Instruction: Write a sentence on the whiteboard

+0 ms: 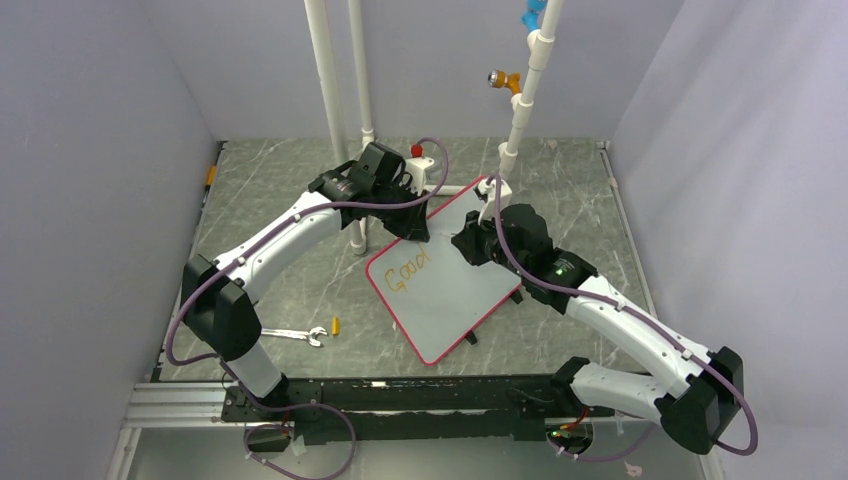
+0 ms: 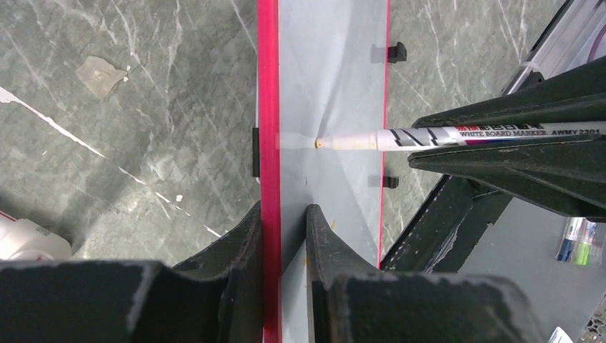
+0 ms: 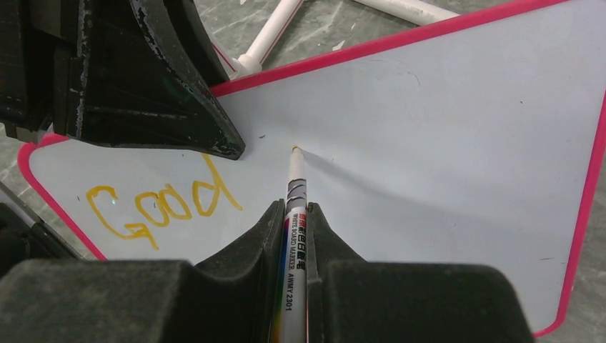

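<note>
Clamping whiteboard point(image 2: 336, 86) rim, left claw point(image 2: 284, 211), "Good" point(image 3: 161, 207) readable from right wrist

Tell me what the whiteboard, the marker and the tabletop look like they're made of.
Whiteboard: smooth, slightly glossy pale sheet, likely coated board or plastic; it shows soft shadows and takes ink. Its pink rim looks like moulded plastic. Marker: white plastic barrel with printed label. Tabletop: grey with white veins, marble-look; real stone or printed laminate cannot be told.

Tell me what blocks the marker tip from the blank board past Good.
Nothing visible. The marker tip is at the whiteboard past Good; the left gripper clamps the rim beside it, not across the blank stretch.
</note>
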Controlling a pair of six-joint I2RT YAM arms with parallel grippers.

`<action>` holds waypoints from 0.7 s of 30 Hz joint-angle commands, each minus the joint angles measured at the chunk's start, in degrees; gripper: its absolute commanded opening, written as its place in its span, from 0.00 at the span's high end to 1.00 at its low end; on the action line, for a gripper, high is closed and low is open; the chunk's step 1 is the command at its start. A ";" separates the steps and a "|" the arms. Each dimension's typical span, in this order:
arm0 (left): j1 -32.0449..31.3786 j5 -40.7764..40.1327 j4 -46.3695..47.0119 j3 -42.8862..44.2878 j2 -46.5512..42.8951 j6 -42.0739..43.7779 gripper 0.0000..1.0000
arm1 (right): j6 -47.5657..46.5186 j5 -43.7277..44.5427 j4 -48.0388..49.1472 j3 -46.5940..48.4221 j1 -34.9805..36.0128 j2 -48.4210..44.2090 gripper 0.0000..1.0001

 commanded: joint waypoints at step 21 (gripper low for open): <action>-0.46 -4.44 -1.46 -0.86 -1.31 5.36 1.00 | 0.22 3.88 0.24 -3.37 -0.21 -2.19 1.00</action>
